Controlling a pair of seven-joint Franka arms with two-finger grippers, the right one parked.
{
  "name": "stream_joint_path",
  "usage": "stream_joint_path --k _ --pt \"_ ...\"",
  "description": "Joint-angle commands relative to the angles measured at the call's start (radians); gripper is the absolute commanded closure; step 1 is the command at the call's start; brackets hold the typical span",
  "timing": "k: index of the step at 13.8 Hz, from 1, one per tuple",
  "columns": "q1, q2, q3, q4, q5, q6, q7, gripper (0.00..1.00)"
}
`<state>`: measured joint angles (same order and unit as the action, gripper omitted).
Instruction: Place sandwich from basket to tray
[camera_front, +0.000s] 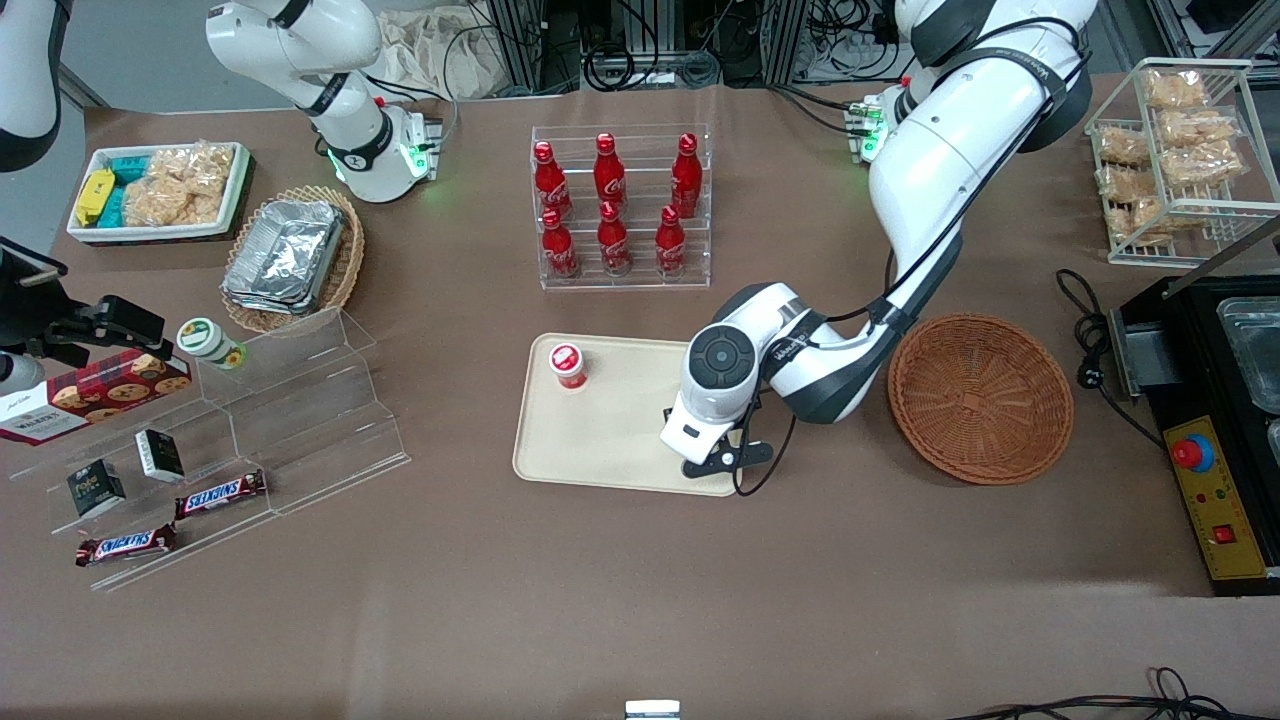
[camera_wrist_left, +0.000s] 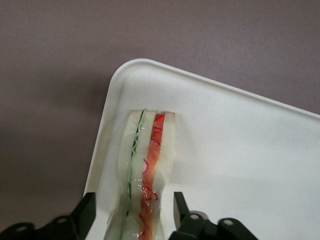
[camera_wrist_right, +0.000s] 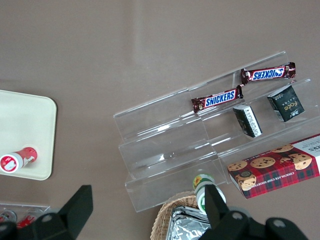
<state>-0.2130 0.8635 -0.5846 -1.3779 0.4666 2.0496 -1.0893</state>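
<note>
The sandwich (camera_wrist_left: 147, 150), pale bread with green and red filling along its cut edge, lies on the cream tray (camera_wrist_left: 240, 150) close to one rounded corner. My left gripper (camera_wrist_left: 132, 205) is open, with a finger on each side of the sandwich and a gap at both. In the front view the gripper (camera_front: 700, 440) hangs low over the tray (camera_front: 600, 440) at the corner nearest the camera, on the basket's end, and hides the sandwich. The reddish-brown basket (camera_front: 980, 395) stands beside the tray and is empty.
A small red-capped bottle (camera_front: 568, 365) stands on the tray, toward the parked arm. A rack of red cola bottles (camera_front: 620, 210) stands farther from the camera. A clear stepped stand (camera_front: 250, 420) with snacks, a tan basket of foil containers (camera_front: 290, 260) and a black appliance (camera_front: 1215, 420) flank the table.
</note>
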Motion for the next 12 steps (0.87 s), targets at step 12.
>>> stream_joint_path --k 12 --pt "0.24 -0.516 0.003 -0.167 -0.159 -0.172 -0.001 0.0"
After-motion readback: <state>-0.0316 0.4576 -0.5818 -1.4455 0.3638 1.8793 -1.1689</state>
